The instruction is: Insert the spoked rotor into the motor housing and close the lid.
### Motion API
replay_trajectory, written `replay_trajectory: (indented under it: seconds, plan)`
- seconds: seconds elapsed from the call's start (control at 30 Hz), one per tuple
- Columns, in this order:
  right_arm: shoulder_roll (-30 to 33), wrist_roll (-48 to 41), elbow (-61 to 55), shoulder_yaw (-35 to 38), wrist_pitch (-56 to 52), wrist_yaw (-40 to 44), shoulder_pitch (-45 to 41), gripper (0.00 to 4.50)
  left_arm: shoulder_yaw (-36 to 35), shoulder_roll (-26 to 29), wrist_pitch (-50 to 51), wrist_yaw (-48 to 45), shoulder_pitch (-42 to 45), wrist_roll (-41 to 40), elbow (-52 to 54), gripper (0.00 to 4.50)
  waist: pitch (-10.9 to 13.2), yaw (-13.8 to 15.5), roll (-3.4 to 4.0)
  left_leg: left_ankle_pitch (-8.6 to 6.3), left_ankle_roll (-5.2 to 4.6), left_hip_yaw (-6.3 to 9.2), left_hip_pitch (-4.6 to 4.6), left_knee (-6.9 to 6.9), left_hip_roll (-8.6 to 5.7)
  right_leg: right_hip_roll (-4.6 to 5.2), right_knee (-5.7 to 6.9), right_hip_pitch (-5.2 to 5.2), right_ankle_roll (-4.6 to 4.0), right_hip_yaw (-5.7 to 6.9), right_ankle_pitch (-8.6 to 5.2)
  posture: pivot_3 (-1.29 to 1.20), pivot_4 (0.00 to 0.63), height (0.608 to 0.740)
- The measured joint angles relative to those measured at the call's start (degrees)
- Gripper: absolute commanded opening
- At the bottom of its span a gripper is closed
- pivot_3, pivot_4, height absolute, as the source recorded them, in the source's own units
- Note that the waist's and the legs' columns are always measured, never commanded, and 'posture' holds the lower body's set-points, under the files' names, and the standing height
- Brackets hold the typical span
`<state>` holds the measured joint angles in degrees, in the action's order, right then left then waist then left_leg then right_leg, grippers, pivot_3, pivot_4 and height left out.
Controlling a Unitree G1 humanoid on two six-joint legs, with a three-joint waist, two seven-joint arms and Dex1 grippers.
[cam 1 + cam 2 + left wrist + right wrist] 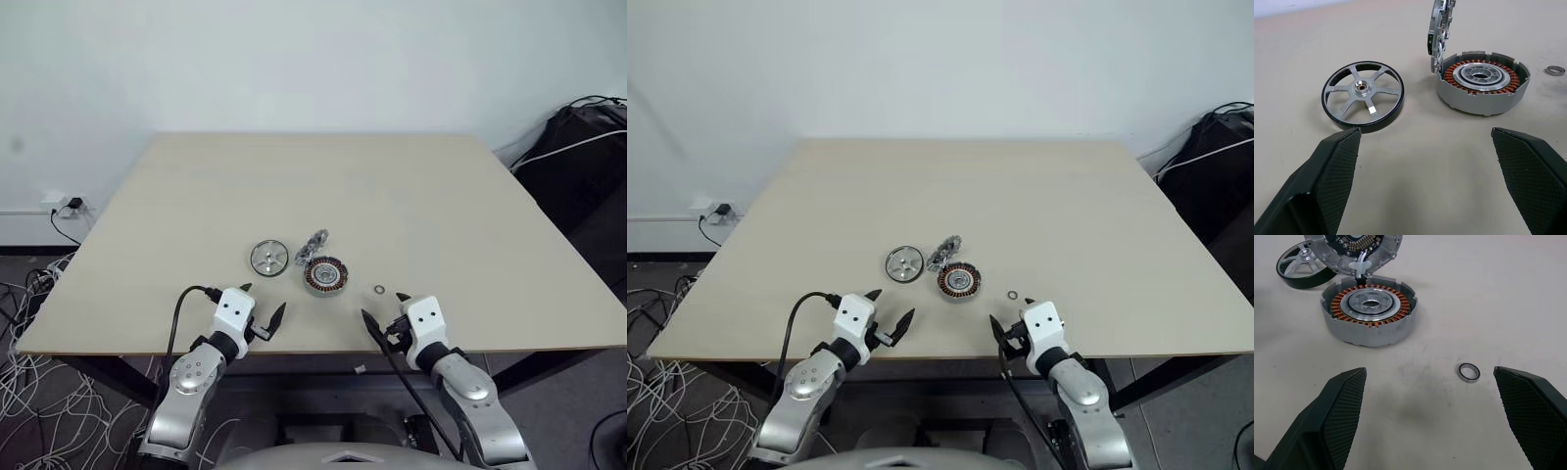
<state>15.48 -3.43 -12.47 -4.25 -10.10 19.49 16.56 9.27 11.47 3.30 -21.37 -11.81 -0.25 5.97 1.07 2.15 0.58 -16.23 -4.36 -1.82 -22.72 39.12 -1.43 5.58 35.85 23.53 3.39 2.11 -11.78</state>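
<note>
So: nothing started. Both grippers empty, jaws spread: left gripper (263, 306), right gripper (384, 311). Flat silver spoked rotor (1362, 95) just ahead of left gripper; round grey copper-wound motor housing (1369, 315) ahead of right, hinged lid (1439, 30) up. Next: right reaches tiny ring, grips it.

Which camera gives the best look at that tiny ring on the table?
The right wrist view: the tiny ring lies close and whole there. The left wrist view catches it at the edge, and both head views show a speck right of the motor housing.
</note>
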Motion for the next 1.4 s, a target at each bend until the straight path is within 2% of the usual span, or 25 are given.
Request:
replay_trajectory:
  seconds: [0.53, 0.83, 1.1, 1.4]
  plan:
    - [-1.2, 0.0, -1.4, 0.4, -1.7, -2.0, -1.1, 4.47, 0.3, -0.1, 0.0, 0.0, 0.1, 0.0, -0.6, 4.50, 0.0, 0.0, 0.00, 0.00, 0.00, 0.00, 0.01, 0.00, 0.00, 0.00, 0.01, 0.00, 0.00, 0.00, 0.00, 0.00, 0.000, 0.740]
    - [-3.1, 1.1, 8.4, 3.5, -5.4, -8.2, -9.4, 4.47, 0.4, -0.2, -0.3, 0.0, 0.6, 0.0, -1.3, 4.50, 0.0, -0.1, 0.04, 0.01, 0.00, 0.00, 0.00, -0.01, -0.01, -0.04, 0.01, 0.01, -0.27, 0.00, 0.16, 0.00, 0.000, 0.740]
    - [-5.6, 1.0, 16.9, 3.4, -6.7, -8.4, -17.8, 4.47, 0.3, -0.7, -0.5, 0.1, 0.9, -0.2, -1.5, 4.50, 0.0, -0.7, 0.05, 0.14, -0.22, -0.01, 0.02, 0.00, -0.02, -0.14, 0.02, -0.01, -0.27, 0.01, 0.17, 0.00, 0.000, 0.740]
    - [-8.0, 1.0, 24.5, 2.3, -6.3, -8.3, -21.1, 4.47, 0.3, -0.7, -0.9, 0.2, 0.9, -0.4, -1.5, 4.50, 0.0, -0.9, 0.07, 0.08, -0.12, -0.01, 0.02, -0.01, -0.05, -0.10, 0.03, -0.01, -0.28, 0.00, 0.17, 0.00, 0.000, 0.740]
